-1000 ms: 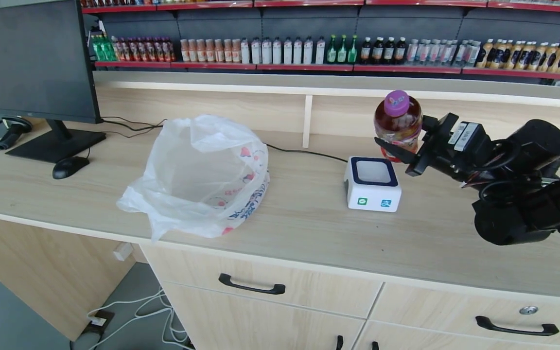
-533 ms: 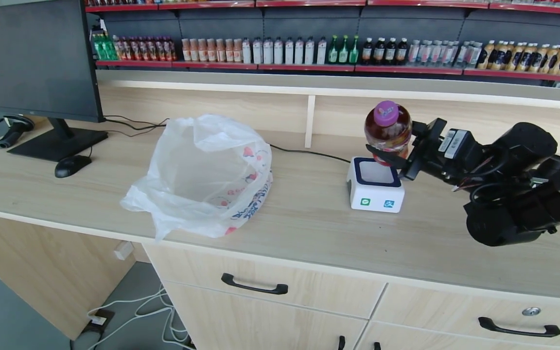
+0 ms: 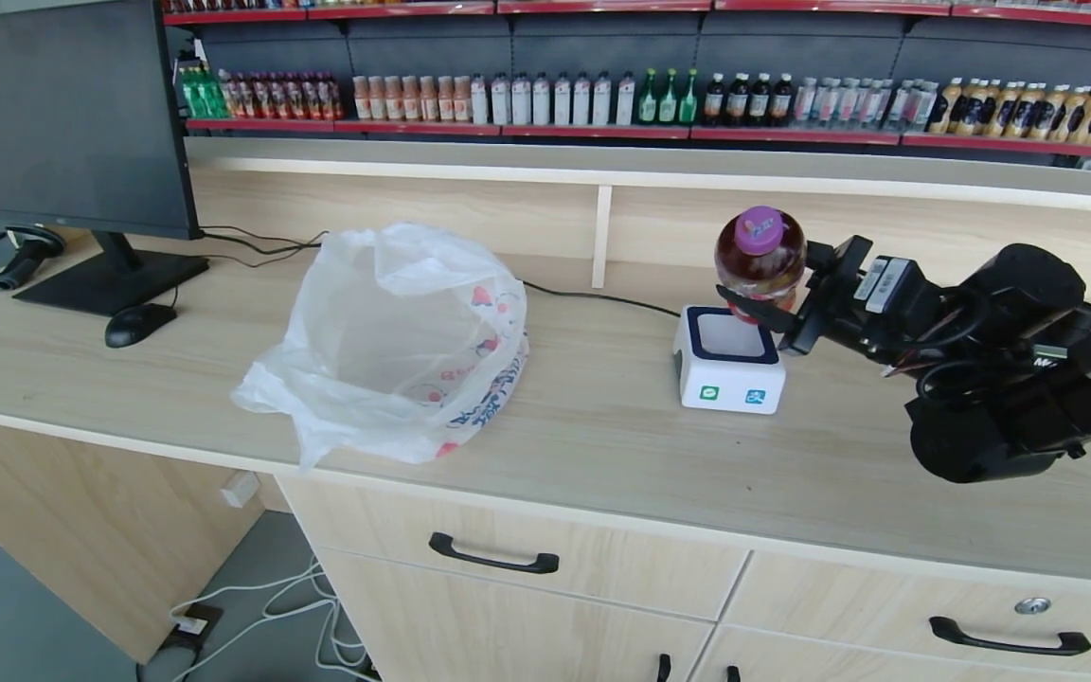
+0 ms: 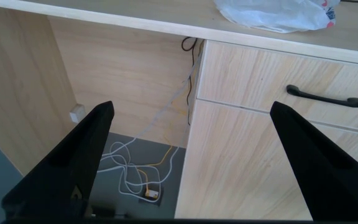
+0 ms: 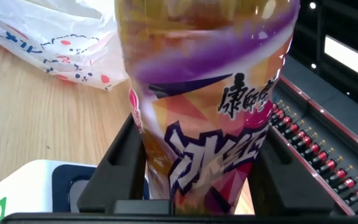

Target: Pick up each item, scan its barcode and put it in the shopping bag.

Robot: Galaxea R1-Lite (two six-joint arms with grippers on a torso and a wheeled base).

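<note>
Bottle upright, clamped in right gripper, hung above rear edge of scanner. Shopping bag sat well left; open counter stretch between. Left gripper spread wide, empty, in front of counter edge.

The counter is pale wood-grain laminate, matt and smooth, and the drawer fronts match it, with satin black handles. The shopping bag is thin, crinkled, translucent white plastic film with a faint sheen. The bottle is clear plastic under a glossy printed wrap, with a smooth purple plastic cap. The scanner is smooth white plastic with a glossy window on top. The right gripper looks matt black
</note>
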